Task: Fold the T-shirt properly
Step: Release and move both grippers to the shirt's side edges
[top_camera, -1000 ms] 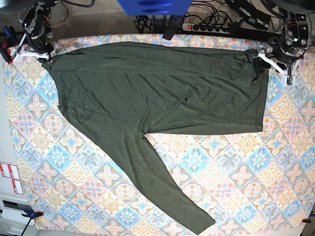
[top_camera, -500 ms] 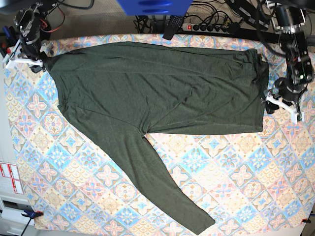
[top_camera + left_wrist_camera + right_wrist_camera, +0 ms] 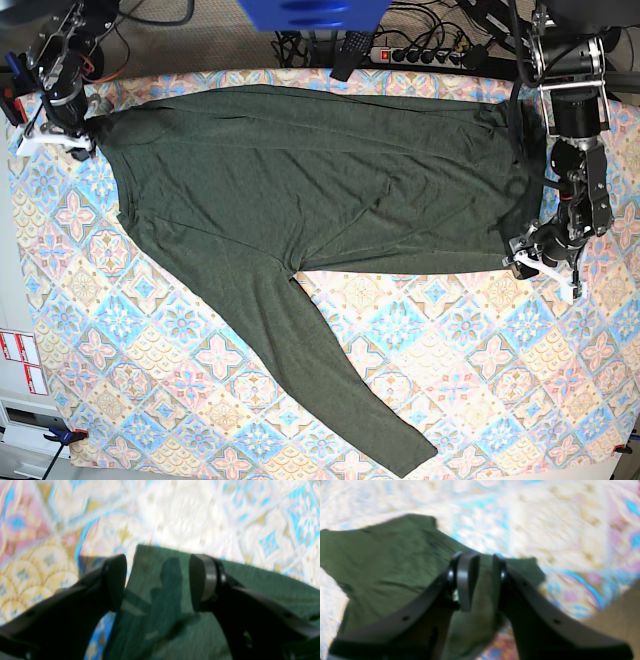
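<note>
T-shirt [image 3: 330, 190] spread flat on the patterned worktop [image 3: 480, 370], a claw at each far end.

The dark olive garment lies across the upper half of the worktop, one long sleeve running diagonally down toward the near edge. The left claw [image 3: 157, 582] hangs over the shirt's lower hem corner on the base view's right, jaws spread wide with the fabric corner lying between them and nothing gripped. The right claw [image 3: 480, 580] sits at the opposite top corner, jaws drawn close together with a ridge of green cloth between them; the blur makes it hard to tell whether that cloth is pinched.
</note>
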Motion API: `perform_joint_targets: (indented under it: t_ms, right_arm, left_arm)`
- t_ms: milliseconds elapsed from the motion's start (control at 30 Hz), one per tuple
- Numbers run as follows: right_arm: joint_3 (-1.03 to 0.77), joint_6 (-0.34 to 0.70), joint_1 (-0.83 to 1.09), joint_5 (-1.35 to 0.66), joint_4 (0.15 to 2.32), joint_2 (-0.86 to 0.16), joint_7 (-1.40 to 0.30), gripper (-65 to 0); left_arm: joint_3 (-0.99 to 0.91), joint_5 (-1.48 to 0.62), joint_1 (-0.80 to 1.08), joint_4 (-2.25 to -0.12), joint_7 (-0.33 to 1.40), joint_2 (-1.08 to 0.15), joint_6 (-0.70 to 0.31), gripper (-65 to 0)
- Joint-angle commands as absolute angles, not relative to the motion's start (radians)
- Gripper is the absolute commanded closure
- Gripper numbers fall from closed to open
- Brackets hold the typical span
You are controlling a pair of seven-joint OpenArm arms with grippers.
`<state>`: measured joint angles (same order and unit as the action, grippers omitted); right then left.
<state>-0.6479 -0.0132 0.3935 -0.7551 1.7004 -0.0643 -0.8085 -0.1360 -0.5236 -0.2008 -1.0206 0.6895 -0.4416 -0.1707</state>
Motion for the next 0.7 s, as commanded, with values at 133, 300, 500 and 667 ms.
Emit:
perform_joint_targets:
  t_ms: [133, 300, 500, 667]
  right_arm:
    - [-0.654, -0.007, 0.354, -0.76, 1.736, -0.077, -0.806, -14.3]
    - [-0.653, -0.007, 0.338, -0.762, 1.736, -0.077, -0.808, -14.3]
    - [-0.653, -0.007, 0.305, -0.762, 1.728, -0.077, -0.829, -14.3]
    - [-0.599, -0.007, 0.255, -0.739, 1.724, -0.077, -0.829, -14.4]
  left_arm:
    - [-0.076, -0.527, -0.255, -0.947, 0.659, -0.46, -0.171, -39.4]
    - [-0.022, -0.527, -0.272, -0.855, 0.596, -0.435, -0.171, -39.4]
    - [0.088, -0.533, -0.266, -0.84, 0.585, -0.412, -0.176, -32.3]
    - [0.108, -0.536, -0.245, -0.845, 0.578, -0.389, -0.179, -0.3]
